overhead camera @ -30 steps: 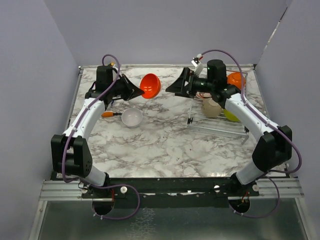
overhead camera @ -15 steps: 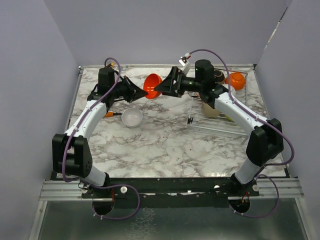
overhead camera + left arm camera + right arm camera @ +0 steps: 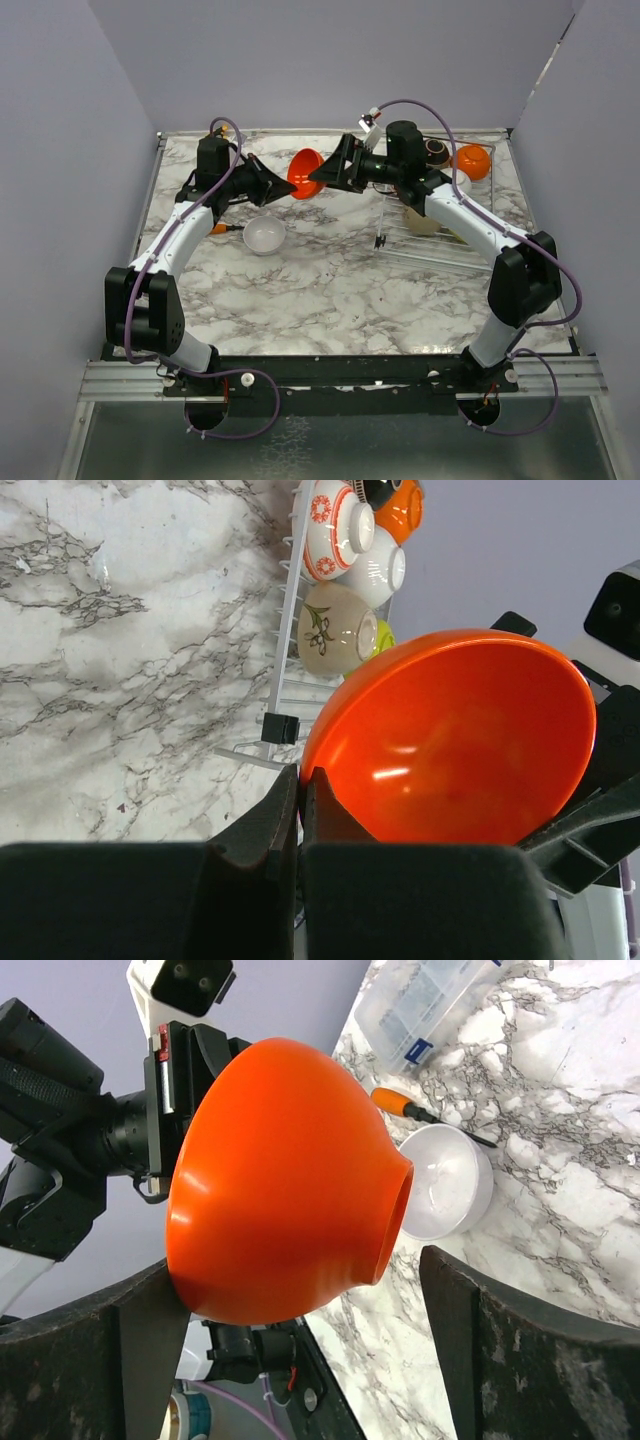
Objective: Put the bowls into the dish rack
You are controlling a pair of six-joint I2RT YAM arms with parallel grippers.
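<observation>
Our left hand (image 3: 300, 785) pinching the orange bowl (image 3: 460, 740), near the tabletop (image 3: 330, 290) far edge, our right hand (image 3: 322, 176) wide around it

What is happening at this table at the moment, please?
The left gripper pinches the rim of an orange bowl in mid-air. The right gripper is open around its base, apparently for a handover toward the dish rack, which already holds several bowls. A white bowl sits on the table.

The held bowl (image 3: 303, 172) hangs left of the dish rack (image 3: 440, 250), behind the lone bowl (image 3: 264, 235).
</observation>
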